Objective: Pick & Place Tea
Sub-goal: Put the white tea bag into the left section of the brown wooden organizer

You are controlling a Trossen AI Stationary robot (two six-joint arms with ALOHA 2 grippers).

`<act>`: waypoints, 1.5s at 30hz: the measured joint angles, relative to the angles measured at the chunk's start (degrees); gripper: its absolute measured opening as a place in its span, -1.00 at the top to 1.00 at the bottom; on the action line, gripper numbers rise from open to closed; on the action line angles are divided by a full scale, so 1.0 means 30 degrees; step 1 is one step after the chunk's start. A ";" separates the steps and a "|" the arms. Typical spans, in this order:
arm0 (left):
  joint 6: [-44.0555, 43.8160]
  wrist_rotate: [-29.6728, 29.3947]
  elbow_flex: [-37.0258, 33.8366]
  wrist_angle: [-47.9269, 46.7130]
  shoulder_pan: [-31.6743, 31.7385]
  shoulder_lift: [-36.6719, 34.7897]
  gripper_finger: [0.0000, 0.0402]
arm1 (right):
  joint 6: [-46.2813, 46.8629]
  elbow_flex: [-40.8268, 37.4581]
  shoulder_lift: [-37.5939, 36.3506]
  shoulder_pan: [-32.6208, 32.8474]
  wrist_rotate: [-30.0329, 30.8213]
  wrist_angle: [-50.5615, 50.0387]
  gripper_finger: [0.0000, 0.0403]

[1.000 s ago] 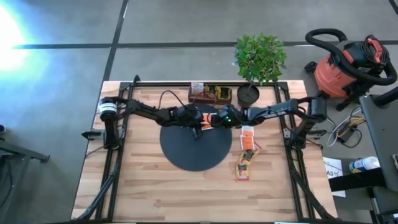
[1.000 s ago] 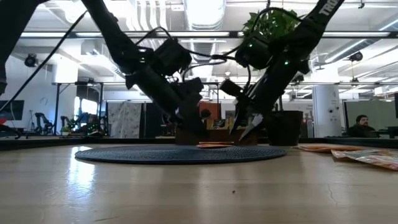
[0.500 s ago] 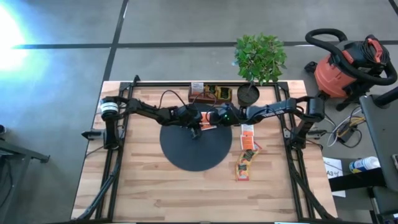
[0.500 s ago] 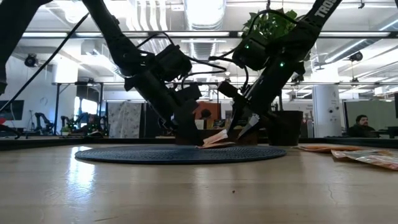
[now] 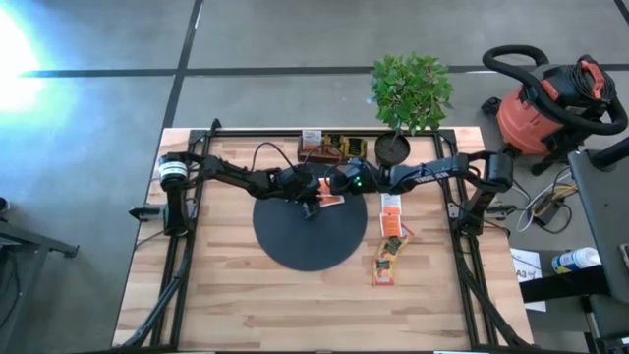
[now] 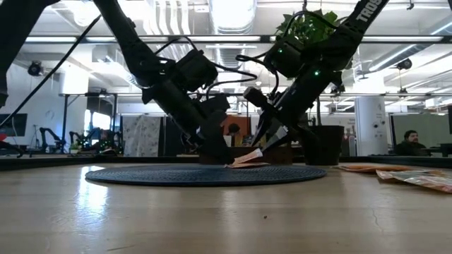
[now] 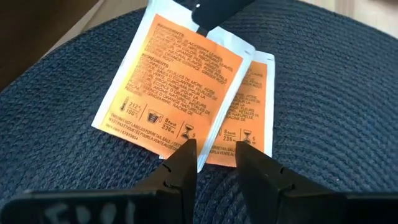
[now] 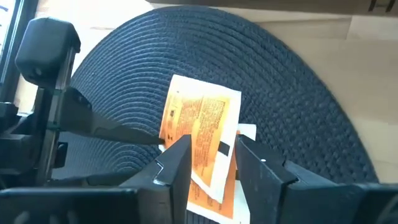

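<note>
From above, you see both arms meet over the far edge of the round black mat (image 5: 308, 228) on the bench (image 5: 236, 295): the left gripper (image 5: 311, 196) and the right gripper (image 5: 337, 188) face each other across two orange sachets (image 5: 329, 198) lying there, with more sachets (image 5: 391, 236) loose on the wood off the mat's right side and a wooden box (image 5: 332, 148) and a potted plant (image 5: 408, 98) at the far edge. In the low view, one orange sachet (image 6: 248, 156) tilts up off the mat (image 6: 205, 174), its raised edge under the right gripper (image 6: 272, 141) while the left gripper (image 6: 219, 156) presses down at its low end. From the left wrist, the upper sachet (image 7: 177, 78) overlaps a lower sachet (image 7: 245, 106), only the lower one flat on the mat's weave; your left fingertips (image 7: 184, 157) stand narrowly apart right at their near edges, gripping nothing that I can make out, and the other arm's dark tip touches the upper sachet's far edge. From the right wrist, the right gripper (image 8: 211, 155) sits narrow with the lifted sachet (image 8: 202, 127) between its fingers, apparently pinching it. My read: the right arm owns the pick; the sachet's long axis runs from one gripper to the other, so peeling it away from the left one should separate the pair.
</note>
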 joint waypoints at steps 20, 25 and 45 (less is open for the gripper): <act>-0.0904 0.0035 0.0035 0.1469 0.0007 0.0075 0.47 | -0.0652 0.0000 0.0022 -0.0081 -0.1025 0.0708 0.67; -0.0965 0.0031 0.0015 0.1292 -0.0007 0.0266 0.47 | -0.0781 0.0000 0.0022 -0.0081 -0.1011 0.0713 0.72; -0.0411 0.0022 -0.0306 -0.2040 0.1071 -0.0954 0.47 | 0.0312 0.0000 0.0022 -0.0022 -0.2267 -0.0203 0.43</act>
